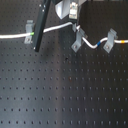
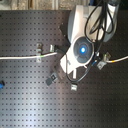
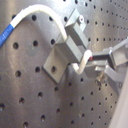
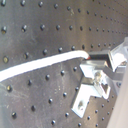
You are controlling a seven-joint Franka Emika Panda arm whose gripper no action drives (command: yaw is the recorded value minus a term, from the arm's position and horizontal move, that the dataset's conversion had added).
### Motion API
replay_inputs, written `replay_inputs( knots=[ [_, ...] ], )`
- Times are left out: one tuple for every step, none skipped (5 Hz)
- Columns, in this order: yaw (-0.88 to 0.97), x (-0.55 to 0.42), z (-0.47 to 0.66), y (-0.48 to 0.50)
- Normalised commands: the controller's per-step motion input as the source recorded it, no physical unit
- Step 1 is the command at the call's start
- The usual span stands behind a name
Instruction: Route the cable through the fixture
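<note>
The white cable (image 1: 55, 27) runs across the black board from the first exterior view's left edge, with a green band (image 1: 32, 34) and a blue and yellow band (image 1: 106, 44). It bends around the grey fixture (image 1: 77, 41) in the middle. My gripper (image 1: 74, 21) is low beside the fixture, shut on the cable. In the first wrist view the cable (image 3: 37, 9) arches past the fixture's prongs (image 3: 67, 47) and ends between my fingers, at my gripper (image 3: 89, 66). The second wrist view shows the cable (image 4: 45, 62), my gripper (image 4: 94, 60) and the fixture (image 4: 92, 92).
A black rod (image 1: 41, 25) leans across the cable at the first exterior view's left. A slimmer clip (image 1: 28, 31) and a paler clip (image 1: 111, 39) hold the cable on either side. In the second exterior view the arm's body (image 2: 80, 50) hides the gripper.
</note>
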Motion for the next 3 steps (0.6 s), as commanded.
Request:
replay_inputs(
  knots=[
    [0.03,-0.44,0.01,-0.197],
    [0.04,-0.001,0.0,0.002],
    [0.0,-0.024,-0.13,-0.018]
  ],
)
